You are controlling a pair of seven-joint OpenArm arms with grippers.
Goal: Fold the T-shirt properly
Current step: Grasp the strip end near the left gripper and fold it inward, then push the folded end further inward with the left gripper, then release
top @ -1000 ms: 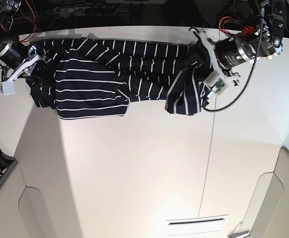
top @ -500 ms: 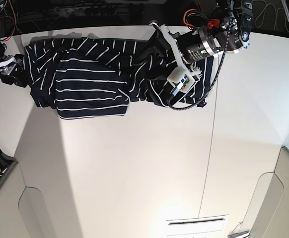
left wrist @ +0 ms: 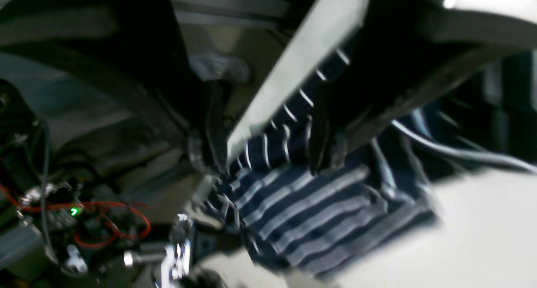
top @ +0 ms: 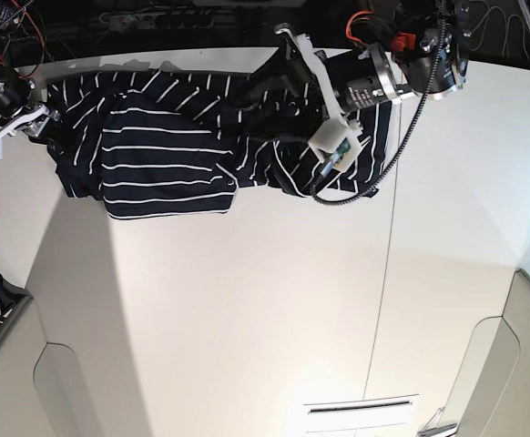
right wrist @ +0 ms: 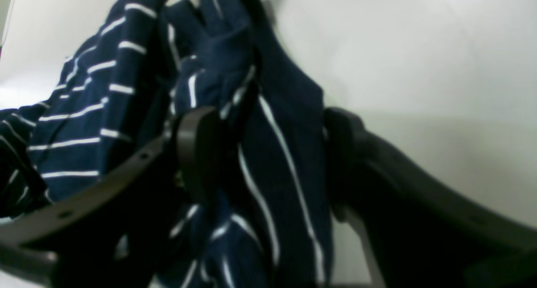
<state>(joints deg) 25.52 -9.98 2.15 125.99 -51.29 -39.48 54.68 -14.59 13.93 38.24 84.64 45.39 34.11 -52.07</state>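
Left gripper: over the middle of the T-shirt's far edge in the base view; jaws spread apart in the blurred left wrist view, striped cloth showing between and below them; whether the pads touch it cannot be told.
Right gripper: at the shirt's end nearest that arm, seen at the left of the base view; jaws wide apart, a bunched fold of striped cloth standing between the two fingers; the fold touches one finger, not pinched by both.
T-shirt: dark navy with thin white stripes, lying along the far edge of the white desk; partly folded, one flat layered panel toward the right arm's side, a rumpled heap under the left arm.
Long axis: across the base view from side to side, parallel to the desk's far edge.
Surroundings: red wires and a green light on dark hardware beyond the desk edge in the left wrist view; a black cable looping from the left arm over the desk.
In the way: left arm's body and camera mount covering part of the rumpled end.
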